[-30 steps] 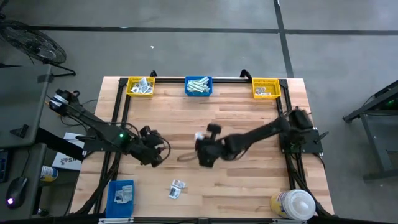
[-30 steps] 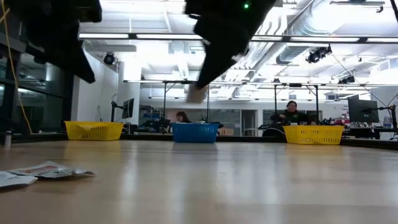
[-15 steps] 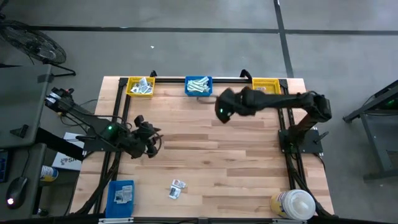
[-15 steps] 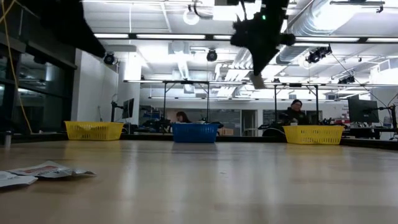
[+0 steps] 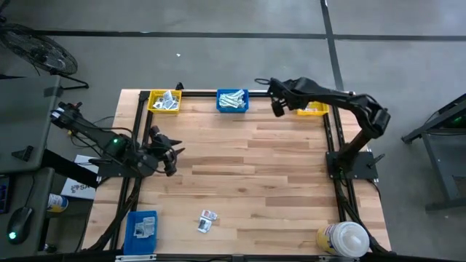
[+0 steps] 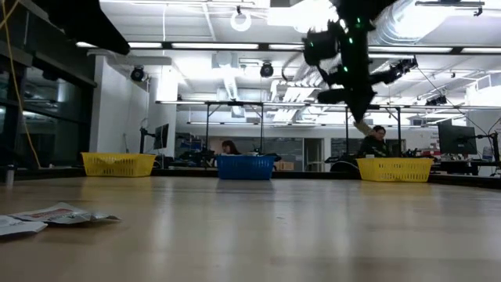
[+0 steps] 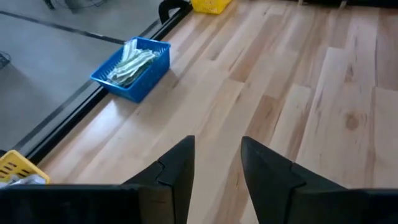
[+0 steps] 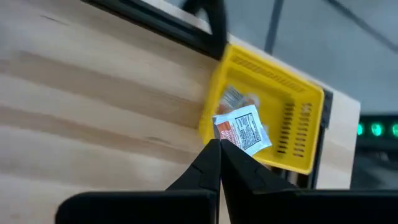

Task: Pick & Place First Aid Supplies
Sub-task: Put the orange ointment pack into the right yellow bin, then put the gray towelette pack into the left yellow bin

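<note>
Right pincer (image 8: 219, 144) pinches white packet (image 8: 244, 129), apparently orange-printed.

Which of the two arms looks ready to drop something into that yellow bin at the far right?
The right one. Its hand is shut on a small white packet and hangs beside the far-right yellow bin. The left hand hovers open and empty, far off at the table's left side.

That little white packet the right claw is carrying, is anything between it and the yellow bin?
Nothing visible. The right gripper, shut on the packet, hangs in the air just short of the yellow bin, with only bare table below.
</note>
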